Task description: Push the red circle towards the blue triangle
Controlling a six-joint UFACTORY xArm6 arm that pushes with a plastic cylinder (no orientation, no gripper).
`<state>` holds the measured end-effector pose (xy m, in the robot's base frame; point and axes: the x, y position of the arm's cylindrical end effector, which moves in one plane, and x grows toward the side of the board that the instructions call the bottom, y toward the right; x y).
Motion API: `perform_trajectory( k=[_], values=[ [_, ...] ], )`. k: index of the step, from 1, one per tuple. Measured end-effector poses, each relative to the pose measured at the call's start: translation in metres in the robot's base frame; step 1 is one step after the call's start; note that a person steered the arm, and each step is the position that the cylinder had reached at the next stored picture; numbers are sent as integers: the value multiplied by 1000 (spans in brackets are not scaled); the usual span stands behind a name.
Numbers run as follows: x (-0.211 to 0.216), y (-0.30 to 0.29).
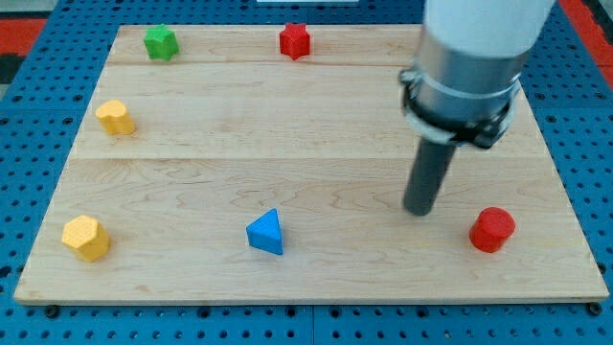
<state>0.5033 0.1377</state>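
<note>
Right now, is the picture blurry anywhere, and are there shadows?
In the camera view, the blocks look sharp: the red circle and blue triangle have crisp edges. Soft, small shadows sit under them and beside my tip. The light is even, without strong glare.

No text, label, brand, number or sign can be read anywhere, neither on the pale wooden board [316, 115], nor on the coloured blocks, nor on the white and grey arm [469, 57].

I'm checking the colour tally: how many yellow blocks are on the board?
2: one yellow block near the view's left edge, the other yellow block at the bottom-left corner. The arm could hide another.
</note>
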Motion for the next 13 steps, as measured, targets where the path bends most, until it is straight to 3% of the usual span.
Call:
perform_trajectory(
  k=[2,3,4,6,8,9,10,12,13],
  values=[
    [-20,111],
    [-51,192],
    [-66,208],
    [-82,206],
    [-73,163],
    [-43,207],
    [6,183],
    [25,51],
    [35,65]
  ],
)
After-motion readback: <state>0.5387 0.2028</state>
